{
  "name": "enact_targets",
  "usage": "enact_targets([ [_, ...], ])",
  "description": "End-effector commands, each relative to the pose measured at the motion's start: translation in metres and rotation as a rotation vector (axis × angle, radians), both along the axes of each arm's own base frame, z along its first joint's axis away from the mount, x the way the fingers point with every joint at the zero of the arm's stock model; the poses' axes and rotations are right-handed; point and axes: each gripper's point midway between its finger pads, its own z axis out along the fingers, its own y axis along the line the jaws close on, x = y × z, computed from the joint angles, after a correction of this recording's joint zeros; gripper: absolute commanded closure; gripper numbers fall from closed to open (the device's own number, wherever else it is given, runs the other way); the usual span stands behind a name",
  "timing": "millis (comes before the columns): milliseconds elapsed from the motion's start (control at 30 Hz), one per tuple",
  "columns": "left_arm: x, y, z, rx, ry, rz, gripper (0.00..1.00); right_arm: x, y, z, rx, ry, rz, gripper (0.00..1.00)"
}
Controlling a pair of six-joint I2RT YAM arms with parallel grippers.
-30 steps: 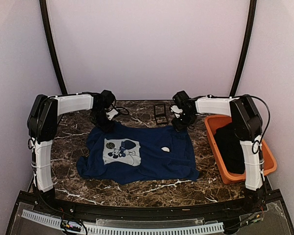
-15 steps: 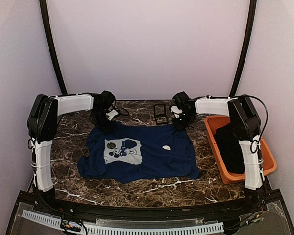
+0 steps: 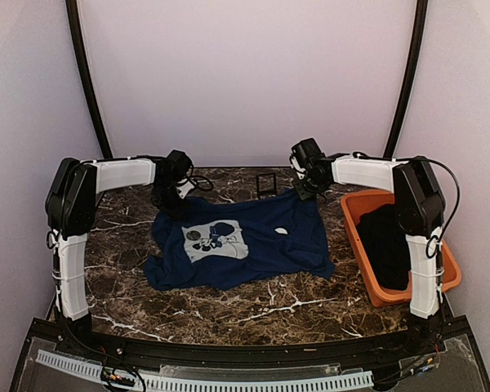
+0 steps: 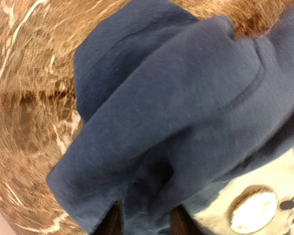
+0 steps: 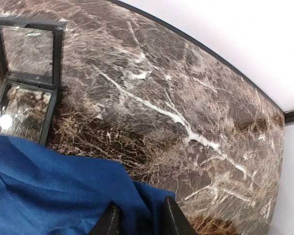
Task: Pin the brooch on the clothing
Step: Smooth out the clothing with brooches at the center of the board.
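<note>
Left end effector (image 4: 146, 226) and right end effector (image 5: 141, 223) are each opening around a far corner of the navy T-shirt (image 3: 265, 247) on the bench (image 3: 229, 312). The brooch (image 4: 255, 210) sits on its print, left side.

The navy blue cloth T-shirt (image 3: 265, 245) is a soft, matt knit, and its pale grey chest print (image 3: 220, 245) looks flatter and smoother. On the print, the small round brooch (image 4: 254, 210) has a dull gold, metal-looking rim. The brown marble-patterned table top (image 3: 229, 314) is smooth with a slight sheen. The small black hinged case (image 5: 24, 73) looks like hard plastic (its clear panels glint). The orange plastic tub (image 3: 389, 296) is smooth, and the black garment (image 3: 384, 245) inside it is dull cloth.
</note>
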Motion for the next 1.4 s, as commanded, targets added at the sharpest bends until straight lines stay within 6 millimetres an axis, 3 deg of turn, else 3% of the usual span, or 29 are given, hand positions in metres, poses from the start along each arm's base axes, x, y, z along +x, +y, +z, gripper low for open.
enact_targets([
  [0,-0.001,0.009,0.022,0.002,-0.049,0.039,0.46,-0.008,0.011,0.007,-0.022,-0.009,0.023,0.59],
  [67,0.001,0.009,0.038,-0.016,-0.095,0.049,0.35,-0.023,0.02,0.017,-0.013,-0.007,0.059,0.53],
  [200,-0.002,0.004,0.078,-0.08,-0.179,0.054,0.26,-0.059,0.043,0.056,0.017,-0.022,0.16,0.45],
  [267,-0.01,-0.005,0.106,-0.105,-0.233,0.026,0.21,-0.083,0.055,0.071,0.021,-0.013,0.225,0.44],
  [333,-0.024,-0.021,0.119,-0.112,-0.241,-0.03,0.18,-0.107,0.061,0.077,0.035,0.019,0.278,0.44],
  [400,-0.053,-0.049,0.118,-0.109,-0.199,-0.132,0.17,-0.132,0.063,0.074,0.06,0.078,0.316,0.44],
  [467,-0.082,-0.066,0.104,-0.078,-0.138,-0.224,0.15,-0.151,0.061,0.067,0.089,0.13,0.325,0.44],
  [600,-0.134,-0.075,0.067,-0.028,0.026,-0.331,0.15,-0.182,0.054,0.037,0.114,0.243,0.343,0.44],
  [733,-0.163,-0.072,0.042,0.008,0.123,-0.38,0.15,-0.199,0.049,0.008,0.116,0.324,0.332,0.44],
  [967,-0.188,-0.076,0.029,0.007,0.216,-0.429,0.16,-0.221,0.066,-0.019,0.129,0.438,0.394,0.45],
  [1233,-0.205,-0.078,0.013,-0.016,0.295,-0.456,0.16,-0.231,0.058,-0.045,0.074,0.505,0.381,0.45],
  [1300,-0.207,-0.079,0.008,-0.019,0.311,-0.456,0.19,-0.23,0.055,-0.05,0.053,0.509,0.371,0.45],
  [1367,-0.208,-0.078,0.002,-0.008,0.331,-0.452,0.28,-0.229,0.053,-0.055,0.041,0.515,0.366,0.47],
])
